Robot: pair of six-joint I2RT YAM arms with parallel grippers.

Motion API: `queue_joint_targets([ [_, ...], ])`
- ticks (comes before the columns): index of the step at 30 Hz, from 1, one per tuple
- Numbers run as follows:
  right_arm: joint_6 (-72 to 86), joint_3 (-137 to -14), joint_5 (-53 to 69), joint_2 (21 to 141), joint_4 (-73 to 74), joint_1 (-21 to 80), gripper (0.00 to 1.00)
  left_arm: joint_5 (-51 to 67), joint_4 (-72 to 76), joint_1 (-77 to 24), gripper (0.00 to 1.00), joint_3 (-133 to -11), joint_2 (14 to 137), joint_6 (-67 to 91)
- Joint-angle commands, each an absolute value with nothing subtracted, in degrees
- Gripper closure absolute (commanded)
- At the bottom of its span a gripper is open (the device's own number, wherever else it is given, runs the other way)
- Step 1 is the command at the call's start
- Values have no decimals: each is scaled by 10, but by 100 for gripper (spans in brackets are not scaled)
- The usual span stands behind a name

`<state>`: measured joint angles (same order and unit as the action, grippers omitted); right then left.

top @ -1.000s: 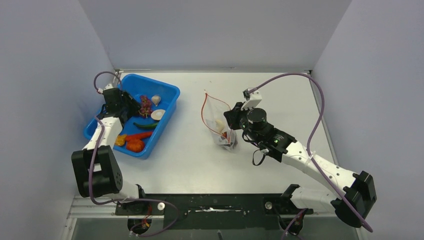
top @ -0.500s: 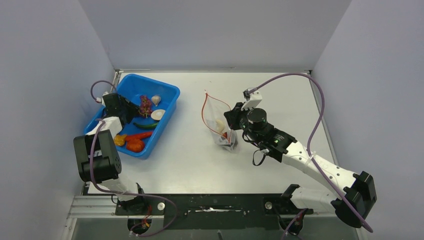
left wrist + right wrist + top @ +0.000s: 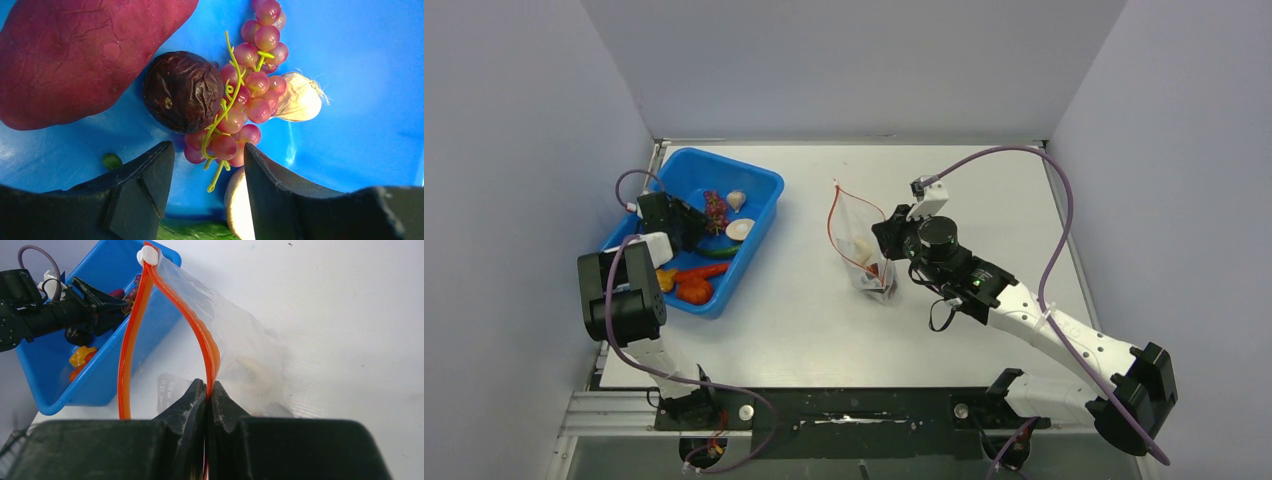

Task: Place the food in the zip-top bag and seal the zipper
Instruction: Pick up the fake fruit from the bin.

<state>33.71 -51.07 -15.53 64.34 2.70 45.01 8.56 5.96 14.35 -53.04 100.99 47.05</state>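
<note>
The clear zip-top bag [image 3: 860,250] stands open mid-table, with a white piece [image 3: 861,247] and a red piece [image 3: 875,268] inside. My right gripper [image 3: 887,241] is shut on one side of its red zipper [image 3: 200,330] and holds the mouth open; its jaws [image 3: 206,390] pinch the strip. My left gripper [image 3: 692,221] is open and empty low inside the blue bin [image 3: 764,186]. Its fingertips [image 3: 207,152] sit just short of a pink grape bunch [image 3: 250,95], beside a dark wrinkled fruit [image 3: 182,92]. A white piece [image 3: 237,205] lies near the right finger.
The bin also holds a maroon sweet potato [image 3: 75,55], a garlic bulb [image 3: 300,97], a green piece [image 3: 192,231], and orange and red pieces [image 3: 692,290]. The zipper's white slider [image 3: 149,255] sits at the bag's far end. Grey walls enclose the table.
My left arm has folded back and its gripper has shifted a little right and nearer over the bin. The right arm and the bag have not moved.
</note>
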Motion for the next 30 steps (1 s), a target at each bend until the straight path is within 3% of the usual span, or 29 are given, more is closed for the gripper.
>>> queue_joint_targets([
  [1,345,-527,-165,634,-10,449,100,98,117,146,48,-544,1021,484],
  [7,346,-526,-165,636,-13,449,100,124,152,144,49,-544,1047,498],
  [22,344,-535,-160,639,-11,449,100,111,153,139,70,-532,1033,492],
  [30,345,-527,-164,628,-11,449,100,109,140,139,72,-530,1016,487],
])
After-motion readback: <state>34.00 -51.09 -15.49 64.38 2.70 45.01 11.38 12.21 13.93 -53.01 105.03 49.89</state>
